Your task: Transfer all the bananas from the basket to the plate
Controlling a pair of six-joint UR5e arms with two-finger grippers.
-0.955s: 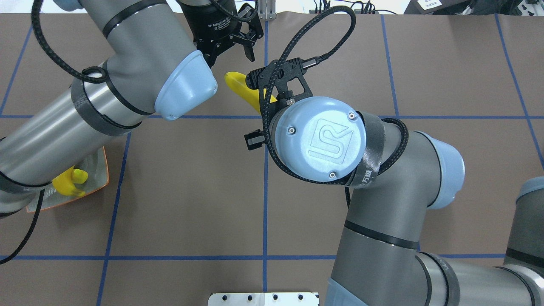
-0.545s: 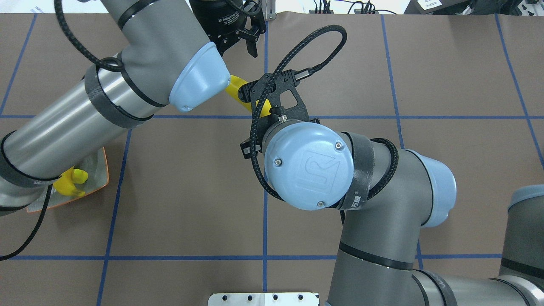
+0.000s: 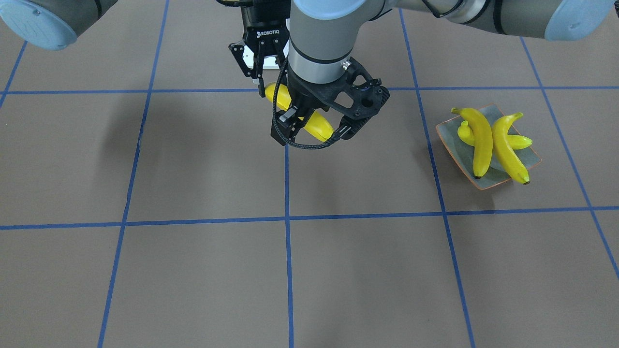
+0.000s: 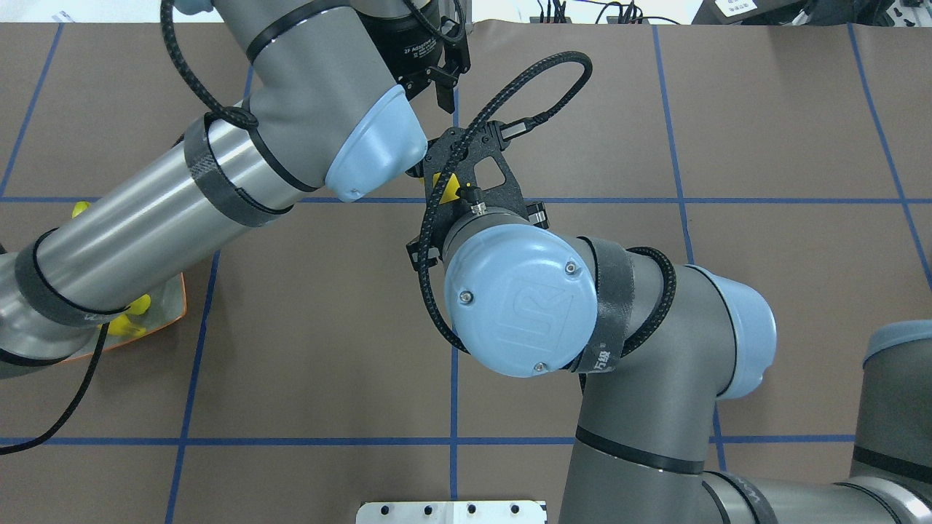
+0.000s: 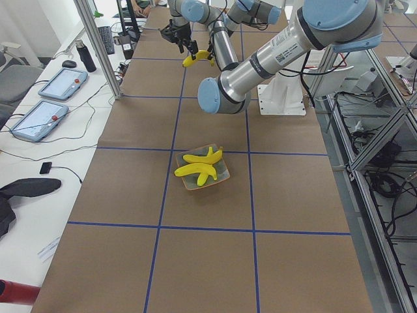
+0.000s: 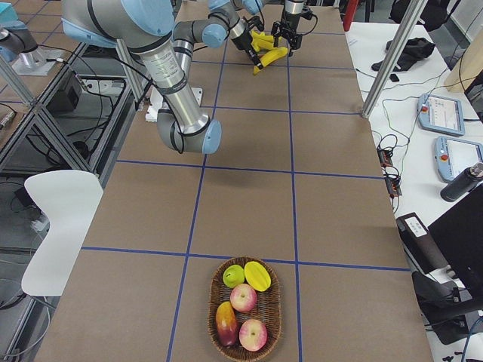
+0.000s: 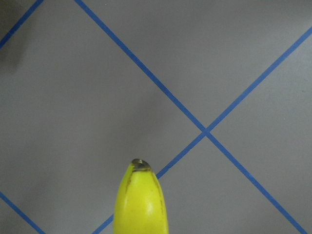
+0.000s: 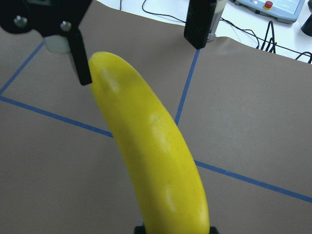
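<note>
My right gripper (image 3: 267, 81) is shut on one end of a deep yellow banana (image 3: 279, 99) and holds it in the air over the middle of the table. In the overhead view that gripper is hidden under its own wrist, and only a bit of the banana (image 4: 445, 188) shows. My left gripper (image 3: 315, 130) points straight down and is open. Its fingers (image 8: 80, 63) stand on either side of the banana's dark-tipped free end (image 7: 140, 195). The grey-green plate (image 3: 462, 157) with the orange rim lies on my left side, with three bananas (image 3: 483, 145) on it.
A wicker basket (image 6: 212, 320) at the table's right end holds apples and other fruit; no banana shows in it. Blue tape lines grid the brown table. A white base plate (image 4: 451, 509) sits at my edge. Metal posts (image 6: 385, 75) and operator tablets stand along the far side.
My left arm has moved only slightly, keeping its open gripper over the banana's free end. My right wrist has drawn back toward me, still holding the banana.
</note>
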